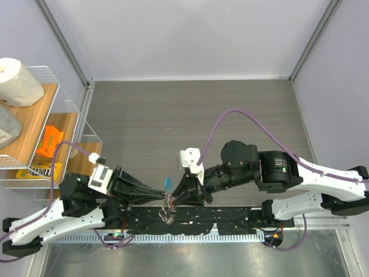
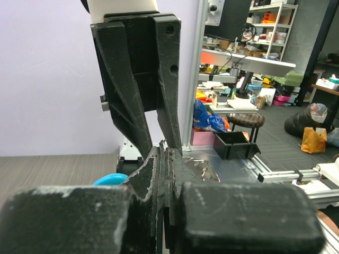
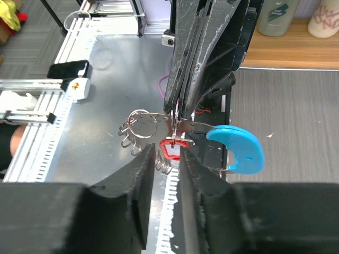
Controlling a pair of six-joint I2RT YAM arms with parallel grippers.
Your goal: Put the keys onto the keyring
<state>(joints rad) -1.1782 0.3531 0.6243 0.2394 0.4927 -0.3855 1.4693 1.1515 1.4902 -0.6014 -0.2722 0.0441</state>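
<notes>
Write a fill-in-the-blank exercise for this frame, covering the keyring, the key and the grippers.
1. The keyring carries a crescent tag coloured ___.
2. The key has a ___ plastic head.
3. The left gripper is shut on the ___.
Missing words: blue; red; keyring.
</notes>
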